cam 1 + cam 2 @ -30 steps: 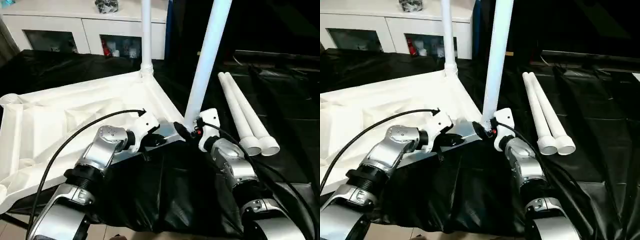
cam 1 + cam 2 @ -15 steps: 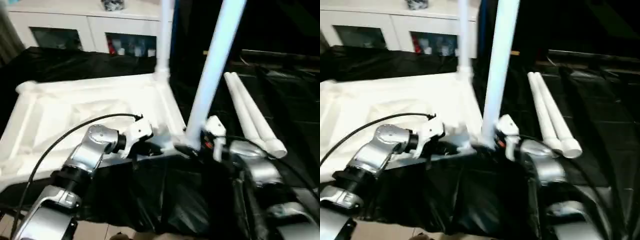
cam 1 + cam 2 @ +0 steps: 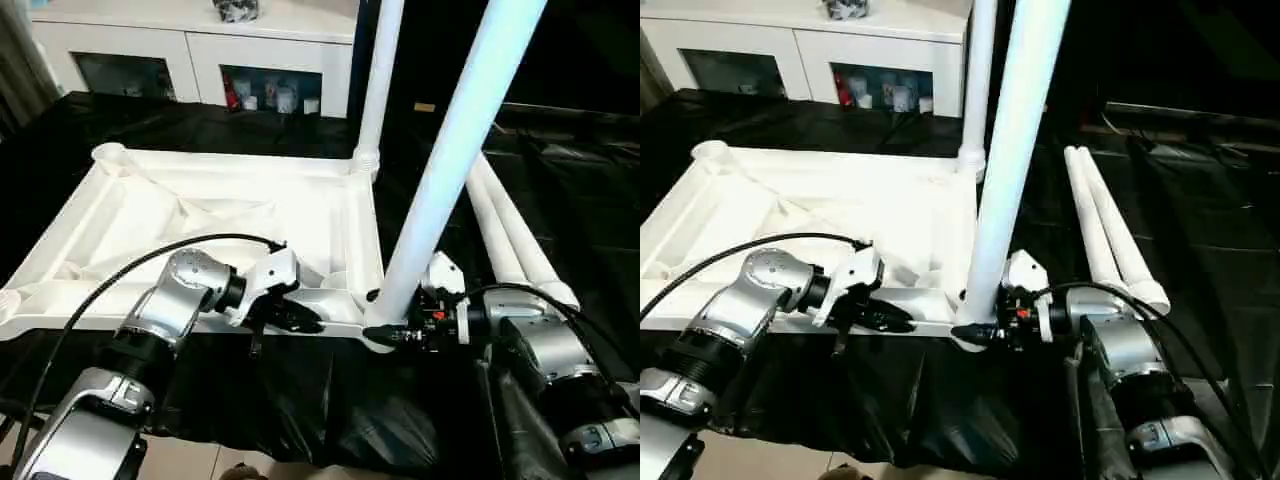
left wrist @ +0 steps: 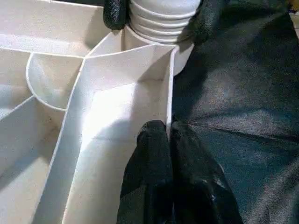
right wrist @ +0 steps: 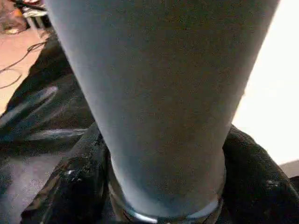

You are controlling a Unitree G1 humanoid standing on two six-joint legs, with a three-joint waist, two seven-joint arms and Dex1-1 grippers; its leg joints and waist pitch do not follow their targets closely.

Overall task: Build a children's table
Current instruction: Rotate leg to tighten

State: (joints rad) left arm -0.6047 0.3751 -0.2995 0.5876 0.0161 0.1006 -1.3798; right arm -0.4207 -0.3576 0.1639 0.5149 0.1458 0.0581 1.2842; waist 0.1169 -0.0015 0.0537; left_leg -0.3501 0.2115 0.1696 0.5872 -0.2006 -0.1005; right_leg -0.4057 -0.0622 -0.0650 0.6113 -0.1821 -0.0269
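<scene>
The children's table top [image 3: 200,215] lies upside down on the black-covered work table. One white leg [image 3: 372,90] stands in its far right corner socket. A second leg [image 3: 440,190] stands upright in the near right corner. My right gripper [image 3: 385,335] is closed around that leg's ribbed base, with a black fingertip [image 4: 114,14] on each side of it. My left gripper [image 3: 300,323] is shut on the top's thin near rim [image 4: 169,93], a short way left of that corner. Two loose legs [image 3: 510,240] lie side by side to the right.
A white cabinet [image 3: 190,50] with glass doors stands behind the work table. The black cover [image 3: 330,400] hangs over the near edge just below my grippers, with floor [image 3: 200,465] beneath. My cables loop over the left forearm.
The camera has swung, so the whole scene has shifted. My right gripper now comes at the leg's base from the right instead of from the near side. The left gripper stays on the rim.
</scene>
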